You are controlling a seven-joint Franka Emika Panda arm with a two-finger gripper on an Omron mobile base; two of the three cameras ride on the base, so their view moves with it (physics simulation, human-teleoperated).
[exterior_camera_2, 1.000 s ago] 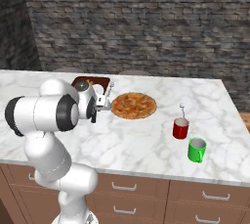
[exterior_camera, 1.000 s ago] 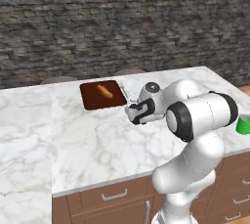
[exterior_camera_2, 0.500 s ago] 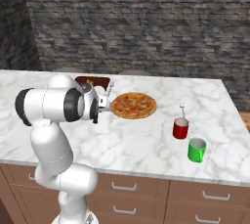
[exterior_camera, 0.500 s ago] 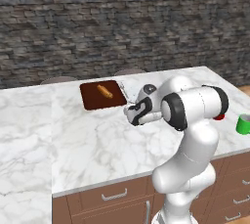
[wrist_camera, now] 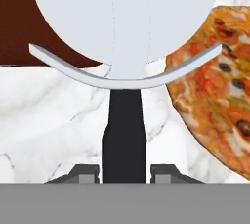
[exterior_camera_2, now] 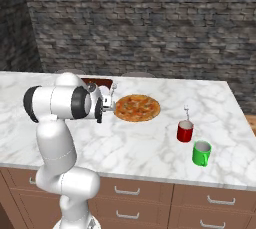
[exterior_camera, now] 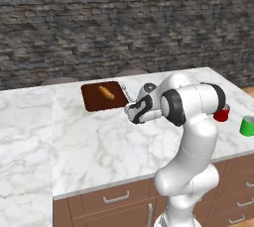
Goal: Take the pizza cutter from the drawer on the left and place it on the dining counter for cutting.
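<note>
Gripper (wrist_camera: 125, 171) clamps pizza cutter (wrist_camera: 125, 37) handle above dining counter (wrist_camera: 53, 115), beside pizza (wrist_camera: 219, 81).

A: What stands behind the surface?

B: A stone wall (exterior_camera: 124, 18) of dark grey, rough blocks runs across the whole back; from the right it turns a dim corner at the far left (exterior_camera_2: 20, 28).

A: And below?

B: Reddish-brown wood cabinets (exterior_camera_2: 150, 198) with small curved silver handles (exterior_camera_2: 126, 191), several drawer fronts side by side. At the right edge a strip of orange-brown floor (exterior_camera: 248, 91) shows.

A: Light?

B: Even and soft, with faint shadows.
</note>
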